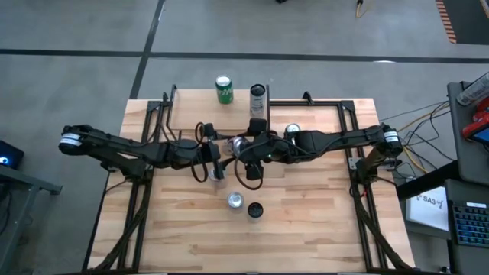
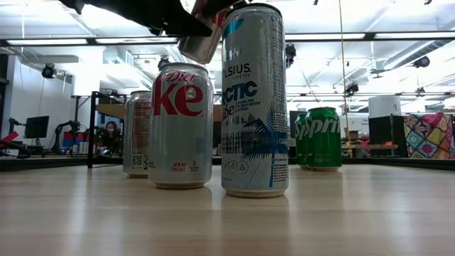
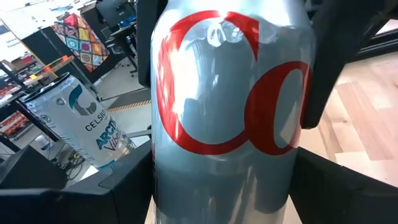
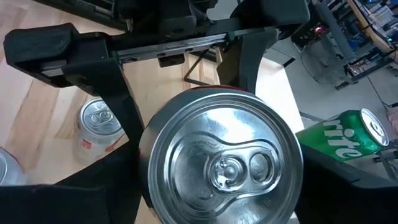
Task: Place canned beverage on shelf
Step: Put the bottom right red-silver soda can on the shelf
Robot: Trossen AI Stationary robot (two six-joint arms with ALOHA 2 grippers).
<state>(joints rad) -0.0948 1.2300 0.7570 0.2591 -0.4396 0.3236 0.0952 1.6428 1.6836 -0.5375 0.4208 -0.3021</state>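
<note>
1. Both grippers meet at frame centre over the light wooden desk.
2. Left gripper fingers grasp a silver red-lettered can.
3. Right gripper fingers also flank this can, end-on.
4. The small light-wood shelf sits upper centre, the green can on it.

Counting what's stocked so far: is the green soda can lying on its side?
No, the green soda can stands upright, its round top facing the overhead camera.

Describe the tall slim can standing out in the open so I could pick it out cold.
On the wooden table, look at the open half away from the shelf, clear of both arms, where two cans stand as a close pair. The tall can stands beside the Diet Coke can. It is taller and slimmer, white with blue lettering and a blue palm print.
</note>
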